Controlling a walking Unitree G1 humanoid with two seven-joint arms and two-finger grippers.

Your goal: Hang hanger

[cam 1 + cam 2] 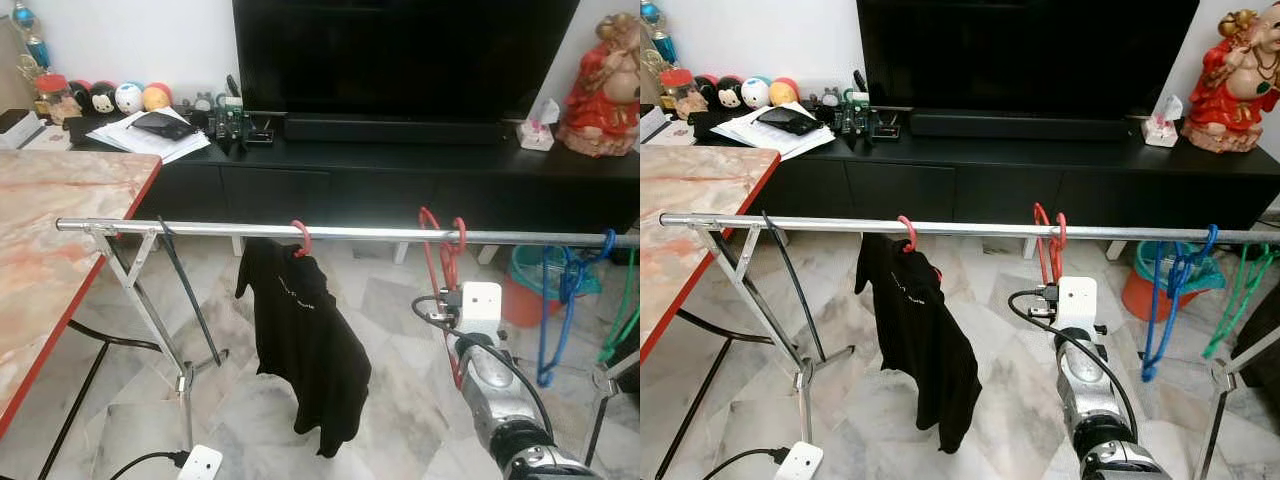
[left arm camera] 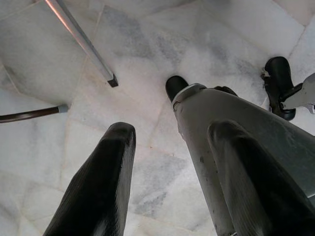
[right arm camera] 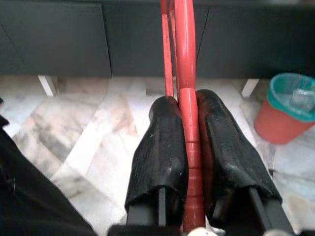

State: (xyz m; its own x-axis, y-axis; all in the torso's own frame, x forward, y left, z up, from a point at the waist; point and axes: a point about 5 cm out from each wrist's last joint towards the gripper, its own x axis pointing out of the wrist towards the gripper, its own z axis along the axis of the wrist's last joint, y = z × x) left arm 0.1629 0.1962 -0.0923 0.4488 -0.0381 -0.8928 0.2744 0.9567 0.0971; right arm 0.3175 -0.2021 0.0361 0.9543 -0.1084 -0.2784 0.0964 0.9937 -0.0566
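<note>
The red plastic hanger (image 1: pixel 443 262) has its hooks over the long silver metal rail (image 1: pixel 200 229), and the right gripper (image 3: pixel 189 140) pinches its red bar between both black fingers. Near it on the rail hangs a black shirt (image 1: pixel 305 345) — further right, a blue hanger (image 1: pixel 560 290). The left gripper (image 2: pixel 167 182) hangs over the marble floor (image 2: pixel 147 44), fingers spread.

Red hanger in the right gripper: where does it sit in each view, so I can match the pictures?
Left eye view: the red hanger is hooked over the rail, right of centre, above the right gripper.
Right eye view: the same, just right of centre, right of the black shirt.
Left wrist view: not in it.
Right wrist view: upright at centre, clamped between the jaws.
Shared landmark: the red bin.
</note>
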